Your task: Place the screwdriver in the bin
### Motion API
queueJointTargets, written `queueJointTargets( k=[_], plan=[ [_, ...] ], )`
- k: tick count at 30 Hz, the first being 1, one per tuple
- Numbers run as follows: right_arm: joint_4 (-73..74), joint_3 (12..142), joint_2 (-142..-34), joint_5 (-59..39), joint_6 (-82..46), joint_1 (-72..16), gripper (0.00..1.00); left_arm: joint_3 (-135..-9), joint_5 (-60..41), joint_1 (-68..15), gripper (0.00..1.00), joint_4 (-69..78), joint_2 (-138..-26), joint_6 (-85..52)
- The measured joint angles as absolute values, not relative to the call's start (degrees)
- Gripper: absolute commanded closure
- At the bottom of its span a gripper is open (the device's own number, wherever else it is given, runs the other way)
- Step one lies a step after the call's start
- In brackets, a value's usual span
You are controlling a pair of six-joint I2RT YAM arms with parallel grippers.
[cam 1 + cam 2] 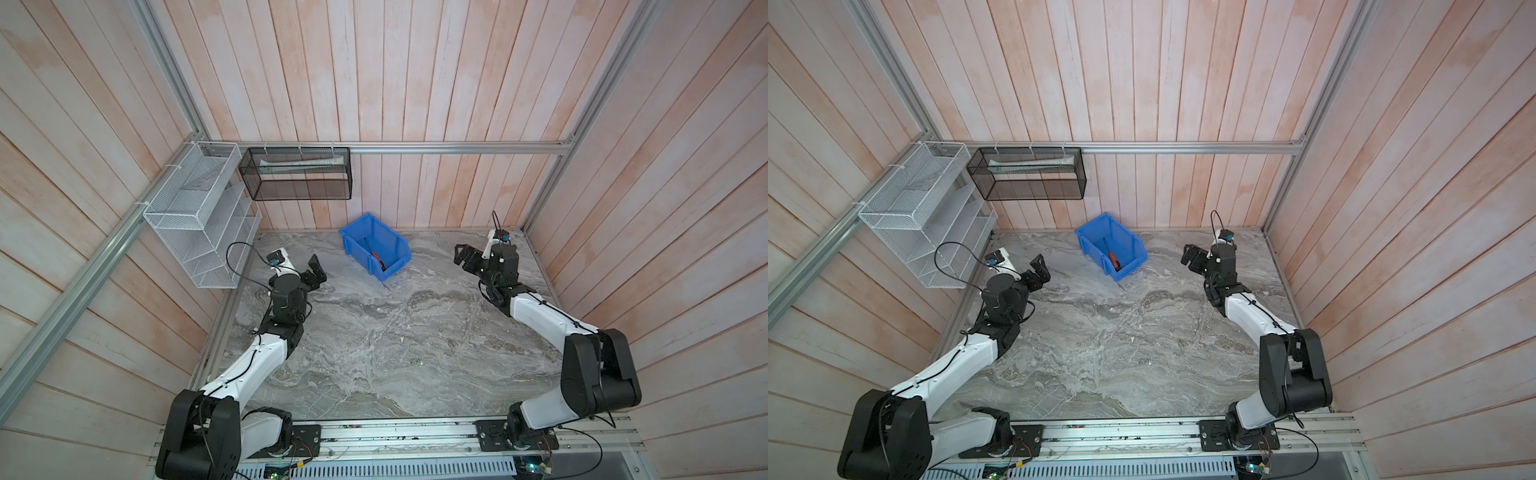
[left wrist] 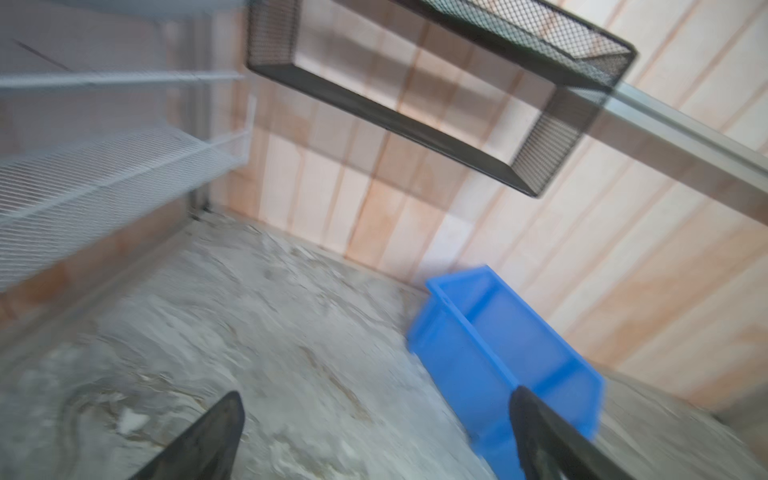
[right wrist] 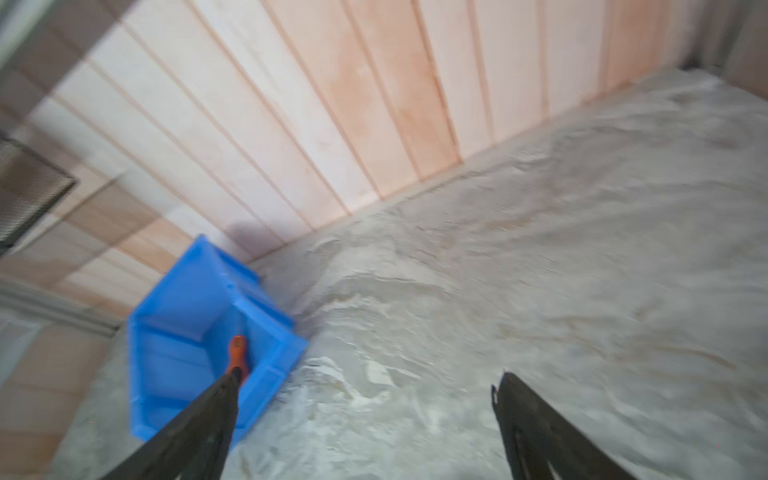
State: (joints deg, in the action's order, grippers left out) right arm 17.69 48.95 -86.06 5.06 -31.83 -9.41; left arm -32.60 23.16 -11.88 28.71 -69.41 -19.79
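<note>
A slim screwdriver with an orange handle and thin dark shaft lay slantwise on the floor of the small bright blue plastic bin. Its handle pointed toward the bin's lowered front lip. The bin sat askew near the back edge of the surface, a little left of the middle.

The right gripper hung to the right of the bin, apart from it, its jaws spread wide and gripping nothing. The left gripper hung to the left of the bin, likewise released and empty. A stretch of the tabletop lay between each claw and the bin.

Above the back-left corner, a white wire-mesh rack with slanted shelves was mounted on the left wall. Beside it a black rectangular mesh basket hung from a silver aluminium rail on the back wall. The basket held a pale, long object (too small to identify). Both hung higher than the bin.

The surface was a grey, veined marble-patterned tabletop, enclosed on three sides by pale pinkish wooden plank walls. Both wrist views were blurred.
</note>
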Motion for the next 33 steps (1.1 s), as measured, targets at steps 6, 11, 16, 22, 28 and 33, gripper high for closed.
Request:
queueJointTargets(
  k=[6, 11, 16, 22, 28, 33],
  plan=[
    [20.6, 34.5, -83.3, 27.9, -30.7, -8.7, 0.02, -27.2, 36.9, -9.6, 0.00, 40.1, -77.5, -10.5],
    [24.4, 32.5, -83.0, 43.3, -25.3, -9.9, 0.02, -27.2, 41.0, -8.3, 0.00, 43.7, -83.2, -4.5],
    [36.5, 29.0, -83.0, 50.7, -16.6, -12.5, 0.02, -26.9, 40.0, -6.7, 0.00, 46.0, -81.4, -2.7],
    [50.1, 22.7, -85.2, 53.6, -7.2, -16.0, 0.02, -21.9, 34.8, -6.5, 0.00, 47.0, -75.8, -2.6],
    [64.1, 19.9, -88.3, 54.0, 1.5, -19.2, 0.02, -19.2, 31.2, -6.1, 0.00, 49.3, -79.2, -2.6],
    [72.9, 17.4, -91.6, 53.6, 5.2, -19.4, 0.02, -18.3, 25.4, -3.2, 0.00, 53.9, -83.5, -3.2]
  ],
)
